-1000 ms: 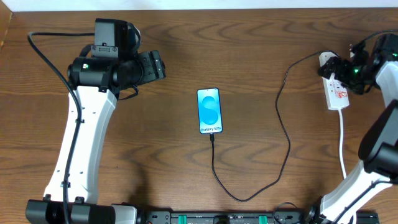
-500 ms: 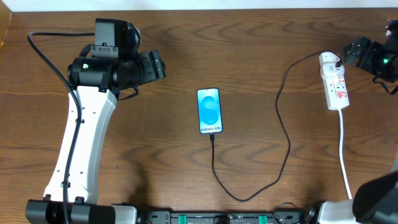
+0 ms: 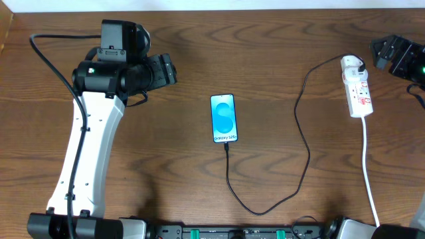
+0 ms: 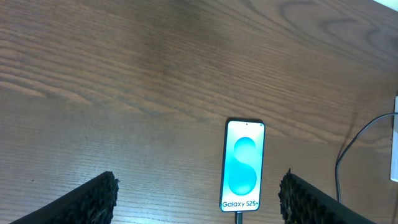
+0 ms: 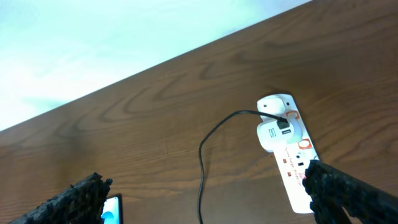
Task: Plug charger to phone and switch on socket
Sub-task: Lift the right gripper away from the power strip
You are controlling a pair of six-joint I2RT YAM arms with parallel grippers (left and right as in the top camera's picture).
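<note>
while both arms hang above the wooden tabletop [image 3: 166, 166], neither of them touches any object. the phone [image 3: 224, 118] lies flat near the middle of the tabletop, with its blue-cyan screen facing up and the text "galaxy s25+" at its lower end. the charger [image 3: 307, 143], a thin black cable, has its small tip at the lower edge of the phone. from there it runs toward the near edge, bends in a wide curve and goes up to the right. its white plug [image 5: 272, 135] sits in the socket [image 3: 359, 93], at the far end of this white strip. the socket lies at the right side, well apart from the phone, and its white cord [image 3: 366, 166] runs toward the near edge. the position of the switch is too small to tell. the left end effector [image 4: 198, 200] has its fingers [image 4: 84, 202] spread wide and holds nothing; the phone is visible between them, lower down. the right end effector [image 5: 205, 198] is also spread wide and empty, near the far end of the socket.
</note>
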